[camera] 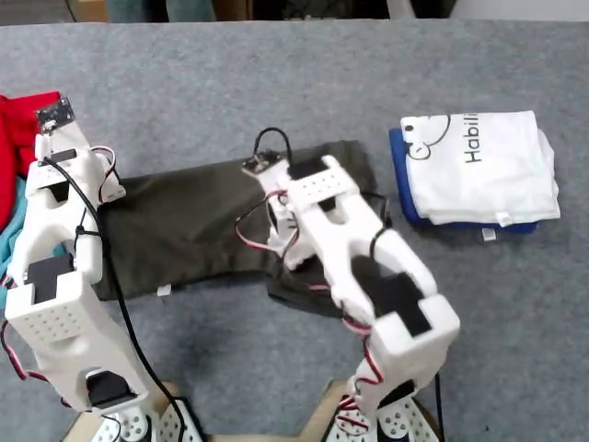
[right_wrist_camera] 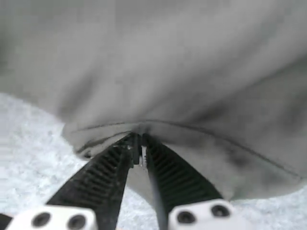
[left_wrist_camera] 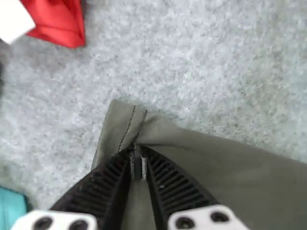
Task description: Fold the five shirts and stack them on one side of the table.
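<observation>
A dark olive shirt lies spread across the middle of the grey table. My left gripper is at its left edge; in the left wrist view the gripper is shut on a hemmed corner of the olive shirt. My right gripper is over the shirt's right half, and in the right wrist view it pinches a fold of the olive shirt. A folded white shirt rests on a folded blue shirt at the right.
A red shirt and a teal shirt lie bunched at the table's left edge, behind the left arm. The red shirt and a teal corner sit near the left gripper. Bare grey table stretches along the back.
</observation>
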